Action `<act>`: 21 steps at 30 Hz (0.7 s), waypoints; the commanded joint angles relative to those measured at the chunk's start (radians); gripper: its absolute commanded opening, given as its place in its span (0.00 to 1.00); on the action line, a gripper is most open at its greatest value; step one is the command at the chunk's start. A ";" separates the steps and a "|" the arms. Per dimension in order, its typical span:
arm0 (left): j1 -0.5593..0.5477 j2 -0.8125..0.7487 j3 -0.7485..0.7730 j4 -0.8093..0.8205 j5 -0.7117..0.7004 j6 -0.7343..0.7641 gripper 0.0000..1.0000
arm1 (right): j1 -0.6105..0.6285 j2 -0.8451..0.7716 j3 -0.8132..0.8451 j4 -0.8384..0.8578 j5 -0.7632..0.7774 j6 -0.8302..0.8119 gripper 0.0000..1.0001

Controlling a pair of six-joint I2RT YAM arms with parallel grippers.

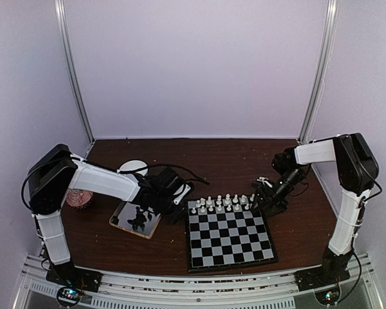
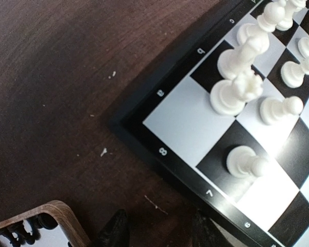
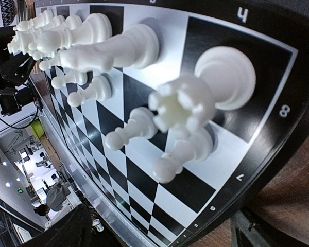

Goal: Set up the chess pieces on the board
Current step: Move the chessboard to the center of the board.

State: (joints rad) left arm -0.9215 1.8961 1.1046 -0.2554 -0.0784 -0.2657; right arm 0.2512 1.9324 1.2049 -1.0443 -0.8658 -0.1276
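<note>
Board cropped, black pcs indistinct, L end effector, R end effector both released

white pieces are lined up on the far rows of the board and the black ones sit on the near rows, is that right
No. The white pieces do line the far rows of the board, but the black pieces lie in the wooden-rimmed tray left of it, not on the near rows. The top view shows this.

Dark wood table: board front-ctr, wood-rim tray L of it, white disc behind tray, crumbs
</note>
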 commanded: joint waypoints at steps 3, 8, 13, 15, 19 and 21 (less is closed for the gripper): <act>0.019 0.029 0.071 0.080 0.039 0.018 0.44 | -0.005 0.040 0.053 0.012 -0.028 -0.002 0.93; 0.020 0.040 0.085 0.069 0.029 0.020 0.44 | -0.009 0.068 0.102 0.010 -0.041 0.011 0.93; 0.021 -0.042 0.078 -0.052 -0.048 0.005 0.47 | -0.043 0.032 0.093 -0.016 -0.003 -0.001 0.92; 0.021 -0.101 0.070 -0.093 -0.066 0.010 0.55 | -0.082 -0.010 0.094 -0.018 0.020 -0.013 0.92; 0.023 -0.162 0.109 -0.130 0.008 0.064 0.67 | -0.156 -0.087 0.122 -0.020 0.039 -0.120 0.94; 0.027 -0.134 0.178 -0.176 0.049 0.073 0.69 | -0.177 -0.157 0.103 0.032 0.061 -0.164 0.96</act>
State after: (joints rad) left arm -0.8959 1.7714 1.1736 -0.3729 -0.0971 -0.2321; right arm 0.1200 1.9118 1.2915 -1.0611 -0.8444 -0.1814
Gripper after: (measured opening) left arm 0.677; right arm 0.947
